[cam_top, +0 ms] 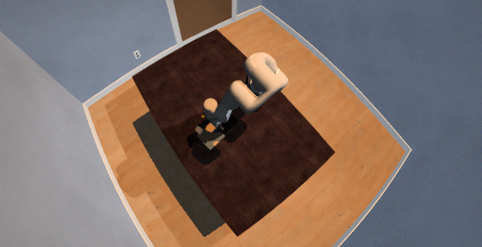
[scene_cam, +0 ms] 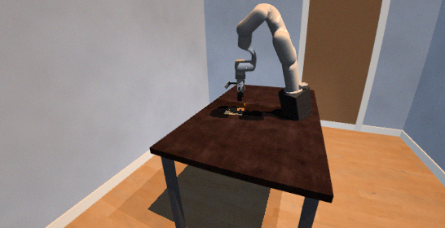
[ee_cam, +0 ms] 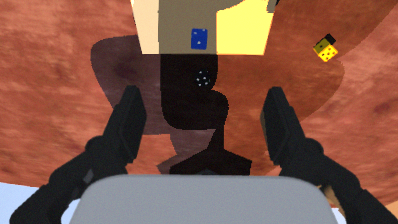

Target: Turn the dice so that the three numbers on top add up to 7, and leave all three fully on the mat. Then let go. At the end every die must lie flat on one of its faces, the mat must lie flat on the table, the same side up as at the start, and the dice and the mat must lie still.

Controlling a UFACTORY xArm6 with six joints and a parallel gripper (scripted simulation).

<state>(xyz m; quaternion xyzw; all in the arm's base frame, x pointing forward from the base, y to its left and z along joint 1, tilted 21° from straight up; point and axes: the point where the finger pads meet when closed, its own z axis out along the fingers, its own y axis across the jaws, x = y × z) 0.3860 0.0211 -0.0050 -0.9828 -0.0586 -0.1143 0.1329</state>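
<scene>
In the wrist view my gripper (ee_cam: 203, 101) is open and empty, and it hangs above the table (ee_cam: 50, 100). The tan and yellow mat (ee_cam: 240, 30) lies at the top of that view. A blue die (ee_cam: 199, 38) lies on the mat near its lower edge. A black die with white pips (ee_cam: 202, 79) lies in dark shadow just off that edge, below the blue die and ahead of my fingertips. A yellow die (ee_cam: 325, 50) lies on the bare table to the right of the mat. In the top and exterior views the gripper (cam_top: 212, 127) (scene_cam: 240, 95) points down just beside the mat (scene_cam: 233, 112).
The dark brown table (cam_top: 274, 152) (scene_cam: 253, 148) stands on a wooden floor. The arm's dark base (scene_cam: 294, 103) sits on the table's far right side. A brown door (scene_cam: 342, 46) is behind it.
</scene>
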